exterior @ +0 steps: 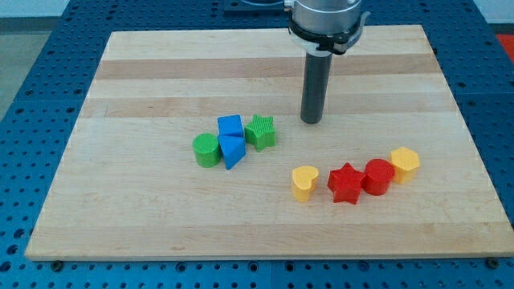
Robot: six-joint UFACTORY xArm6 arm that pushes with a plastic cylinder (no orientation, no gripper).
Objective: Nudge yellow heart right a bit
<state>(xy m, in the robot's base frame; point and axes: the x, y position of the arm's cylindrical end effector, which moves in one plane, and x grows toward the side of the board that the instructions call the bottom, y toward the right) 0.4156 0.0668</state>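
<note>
Blue perforated bench all round; pale wooden table on top, blocks grouped in its lower middle. End effector is a plain dark rod, no jaws to be apart or together; my tip sits on bare wood, clamped on nothing, up-view and slightly right of the yellow heart, well apart from it. Yellow heart lies toward the view's bottom, at the left end of a row: red star just beside it on the right with a slim gap, then red cylinder, then a yellow block, shape unclear, possibly hexagonal. Separate cluster to the view's left: green cylinder, blue cube, blue triangular block, green star-like block. Risks, as judged: tip must get round to the heart's left side; coming straight down would knock it down-view instead. Gap to the red star is small, so anything beyond a slight push would shove the star and chain into the row. Off-centre contact on the lobes may spin the heart. Room: open wood left of the heart, between it and the blue-green cluster; table edges well away.
</note>
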